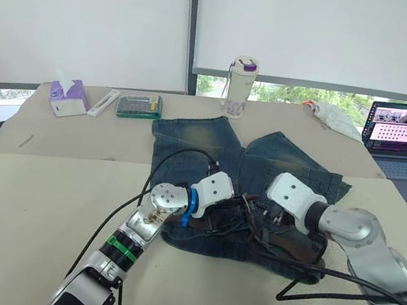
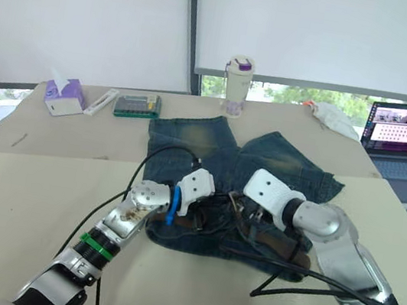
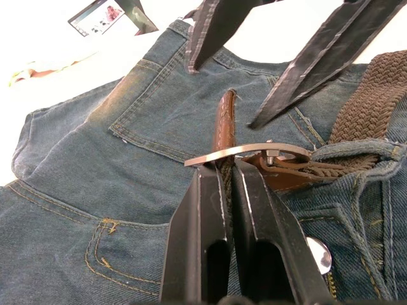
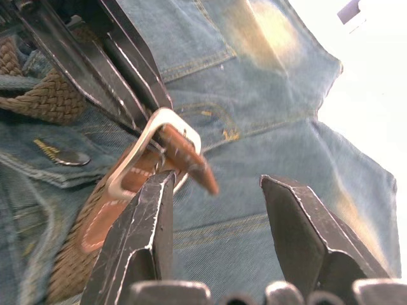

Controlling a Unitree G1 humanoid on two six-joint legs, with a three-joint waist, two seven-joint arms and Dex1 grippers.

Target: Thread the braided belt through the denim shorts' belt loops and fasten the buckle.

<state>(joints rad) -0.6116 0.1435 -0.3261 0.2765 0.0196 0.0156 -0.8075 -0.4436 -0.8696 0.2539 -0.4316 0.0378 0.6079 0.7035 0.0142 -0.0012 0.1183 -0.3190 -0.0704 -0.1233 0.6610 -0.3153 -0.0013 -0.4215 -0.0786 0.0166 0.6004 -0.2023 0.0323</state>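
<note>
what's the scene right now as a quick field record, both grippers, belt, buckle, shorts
left gripper: shut on the braided belt's brown leather tip, right at the buckle
right gripper: open, fingers either side of the leather tip
braided belt: lies along the shorts' waistband, tip passed through the buckle frame
buckle: silvery frame, at the front of the waistband
denim shorts: flat on the table, legs pointing away from the robot
fastening: whether the prong is seated cannot be told
</note>
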